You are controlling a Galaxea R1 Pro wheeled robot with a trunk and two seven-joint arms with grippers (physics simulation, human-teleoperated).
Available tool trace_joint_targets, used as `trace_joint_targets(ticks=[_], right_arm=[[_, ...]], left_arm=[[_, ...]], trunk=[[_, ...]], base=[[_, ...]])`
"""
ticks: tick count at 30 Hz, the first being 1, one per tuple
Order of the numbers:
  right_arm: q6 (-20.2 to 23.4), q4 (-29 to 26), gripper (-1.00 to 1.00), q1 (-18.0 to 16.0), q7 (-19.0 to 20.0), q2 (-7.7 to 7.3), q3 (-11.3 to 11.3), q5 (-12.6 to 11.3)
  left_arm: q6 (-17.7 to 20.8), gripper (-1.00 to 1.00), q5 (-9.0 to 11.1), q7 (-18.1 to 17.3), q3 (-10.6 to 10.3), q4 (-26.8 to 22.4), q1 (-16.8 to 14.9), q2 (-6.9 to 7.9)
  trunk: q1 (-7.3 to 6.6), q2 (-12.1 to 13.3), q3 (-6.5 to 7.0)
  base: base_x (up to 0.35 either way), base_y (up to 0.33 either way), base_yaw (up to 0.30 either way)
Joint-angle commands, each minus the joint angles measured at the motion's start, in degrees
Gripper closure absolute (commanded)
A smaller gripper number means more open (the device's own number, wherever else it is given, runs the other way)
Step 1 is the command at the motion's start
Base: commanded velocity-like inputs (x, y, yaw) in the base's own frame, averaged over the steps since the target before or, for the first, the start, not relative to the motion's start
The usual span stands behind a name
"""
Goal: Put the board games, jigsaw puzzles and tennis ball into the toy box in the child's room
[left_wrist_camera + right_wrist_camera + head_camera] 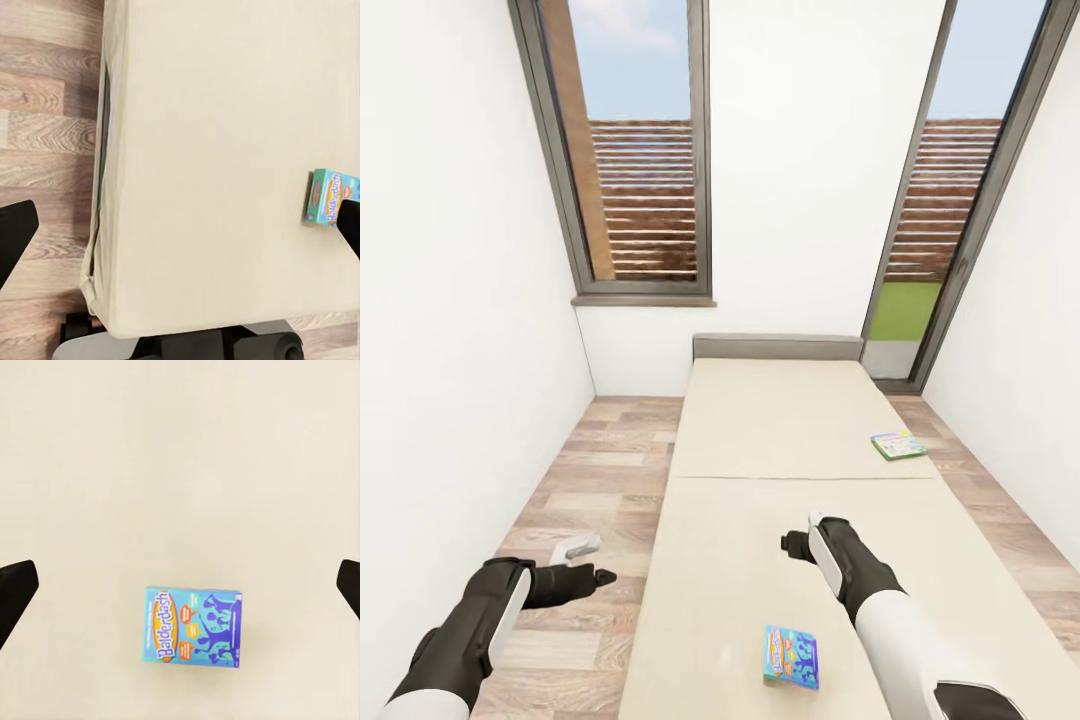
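Fingers of right gripper spread wide, empty, over bed — blue Balderdash board game lies flat below. Left gripper fingers spread, empty, over wood floor beside bed. White-green board game near bed's far right edge.

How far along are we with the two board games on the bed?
Nothing is collected yet. Both games lie on the bed: the blue box near the robot and the green and white box farther up. The right gripper hangs open over the mattress, empty. Grasping the blue box comes next.
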Motion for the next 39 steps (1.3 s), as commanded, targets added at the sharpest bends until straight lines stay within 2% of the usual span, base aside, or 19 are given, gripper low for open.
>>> trace_joint_targets(ticks=[1, 39], right_arm=[[0.20, -0.09, -1.00, -0.04, -0.33, 0.06, -0.22, -0.36], [0.20, 0.00, -1.00, -0.04, -0.27, 0.04, -0.49, -0.43]], left_arm=[[0.39, -1.00, 0.21, -0.09, 0.09, -0.07, -0.05, -0.01], [0.30, -1.00, -0.03, 0.12, -0.24, -1.43, -0.05, -0.37]], trunk=[[0.03, -0.13, -0.21], [0.03, -0.13, -3.79]], base=[[0.000, 0.000, 0.000], [0.000, 0.000, 0.000]])
